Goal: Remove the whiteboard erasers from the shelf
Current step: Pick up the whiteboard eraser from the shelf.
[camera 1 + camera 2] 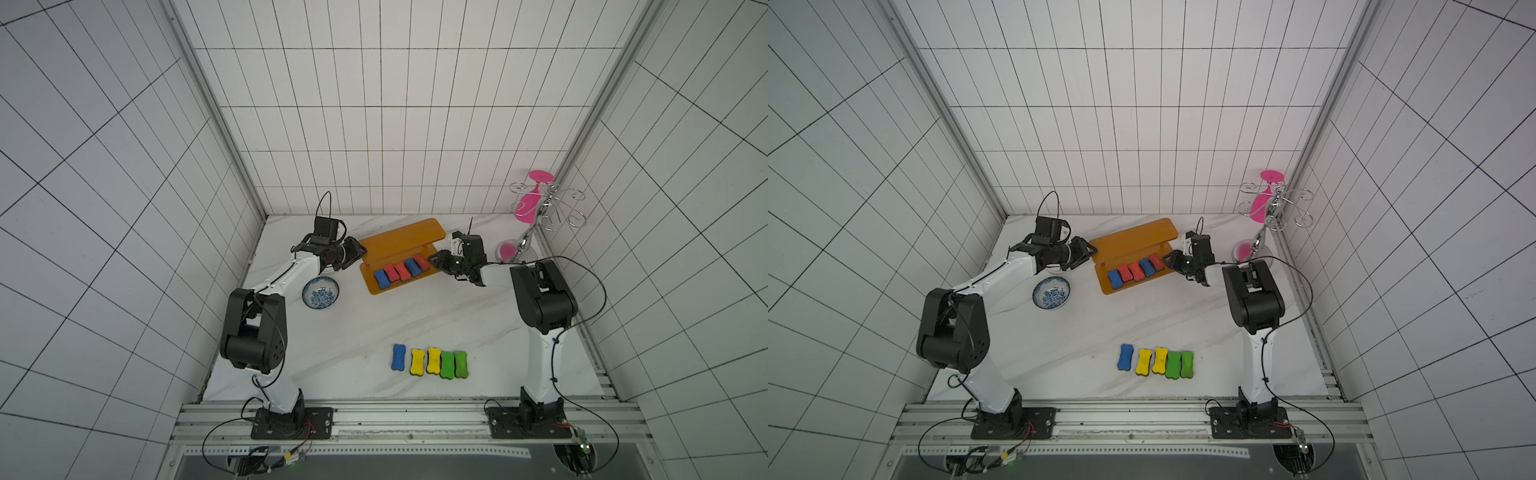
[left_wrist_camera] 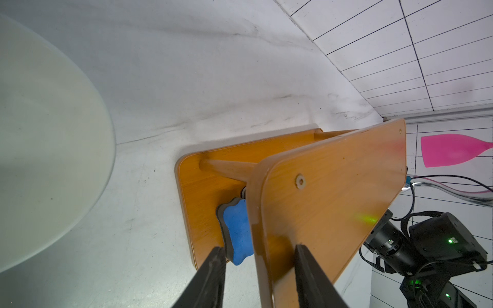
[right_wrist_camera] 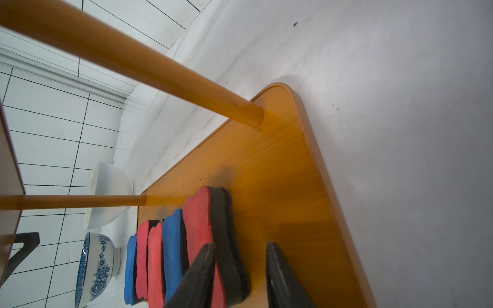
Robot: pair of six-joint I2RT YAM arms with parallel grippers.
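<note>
The shelf (image 1: 401, 241) stands toward the back of the table (image 1: 357, 328). On its lower board five erasers stand on edge, packed side by side. From the left arm's side the order is a blue eraser (image 1: 381, 279), two red ones, a second blue and an end red eraser (image 1: 421, 262). The other five lie flat with their coloured faces up, in a row near the table's front and well apart from the shelf: a loose blue eraser (image 1: 398, 357), two yellow erasers (image 1: 417, 361) and two green erasers (image 1: 447, 365). The left hand (image 1: 360, 251) sits at the shelf's left end. In its wrist view its fingers (image 2: 213, 272) stand apart and straddle the end of the upper board (image 2: 333, 186). Table and the blue eraser (image 2: 237, 232) show in the gap on the underside, so it is not clamped. The right hand (image 1: 434, 259) sits at the opposite end, just above the lower board (image 3: 280, 173). Its jaws are apart around the end red eraser (image 3: 197, 226). One finger crosses the foam face, the other stands past the dark felt, and a strip of bare board shows between felt and finger. A blue-patterned bowl (image 1: 320, 293) rests near the left arm, and a wire rack (image 1: 548, 208) holding a pink glass (image 1: 527, 205) stands in the back corner.
</note>
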